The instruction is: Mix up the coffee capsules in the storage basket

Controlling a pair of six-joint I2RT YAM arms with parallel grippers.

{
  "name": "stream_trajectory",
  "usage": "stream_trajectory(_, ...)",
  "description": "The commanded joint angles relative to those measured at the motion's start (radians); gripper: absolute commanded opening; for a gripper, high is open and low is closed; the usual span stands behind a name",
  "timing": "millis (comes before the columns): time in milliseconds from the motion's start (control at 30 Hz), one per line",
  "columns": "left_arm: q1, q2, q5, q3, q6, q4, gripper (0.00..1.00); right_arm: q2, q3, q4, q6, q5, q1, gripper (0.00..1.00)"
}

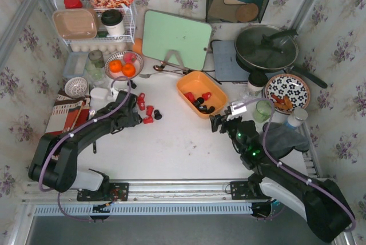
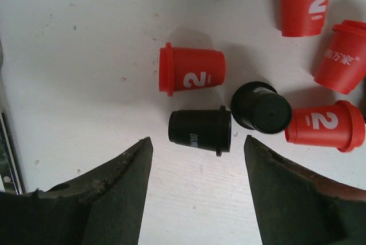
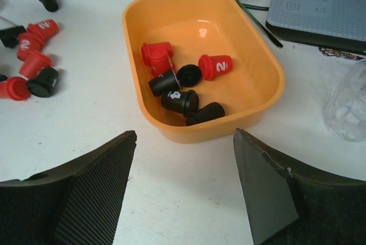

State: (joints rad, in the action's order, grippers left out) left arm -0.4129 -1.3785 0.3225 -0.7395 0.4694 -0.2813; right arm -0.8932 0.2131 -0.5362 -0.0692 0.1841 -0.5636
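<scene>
A white counter (image 1: 183, 148) seen from above, crowded along its back and sides, with two dark robot arms reaching in from the near edge.

A shallow orange plastic storage basket (image 3: 251, 56), rectangular with rounded corners, sits right of centre, turned at an angle. Inside it lie small tapered coffee capsules (image 3: 180, 100), a few red and the rest black, bunched toward its near left part. The far right part of its floor is bare.

A second group of loose capsules (image 1: 150, 109), mostly red with a few black, lies on the counter left of the basket. A strip of bare counter separates this group from the basket's left rim.

The left tool (image 1: 135, 117) is low beside the loose group, its jaws wide and empty. A black capsule (image 2: 200, 131) on its side lies just ahead of the gap, close by a red capsule (image 2: 191, 71), also on its side. The right tool (image 1: 219, 122) is also spread wide and holds nothing, and the basket's near rim lies just beyond its fingertips.

Broad bare counter stretches between the arms toward the near edge. A pale green cutting board (image 1: 174, 39) stands propped behind the basket. A grey flat appliance (image 3: 320, 5) and a clear glass (image 3: 349, 102) stand close to the basket's right side. A bowl of oranges (image 1: 123, 65) sits behind the loose group.
</scene>
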Motion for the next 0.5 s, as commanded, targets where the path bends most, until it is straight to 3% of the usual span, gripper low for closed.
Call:
stream_trajectory(0,0.043,-0.066,-0.079,-0.054,0.023,-0.096,0.68,0.093,-0.044,-0.096,-0.026,0.012,-0.001,0.76)
stream_trajectory(200,0.064,-0.091,-0.115,-0.063,0.055,-0.123,0.68,0.176,-0.053,-0.087,-0.040,0.022,-0.002,0.76)
stream_trajectory(467,0.065,-0.147,-0.133,-0.068,0.086,-0.111,0.68,0.160,-0.048,-0.096,-0.070,-0.021,-0.001,0.76)
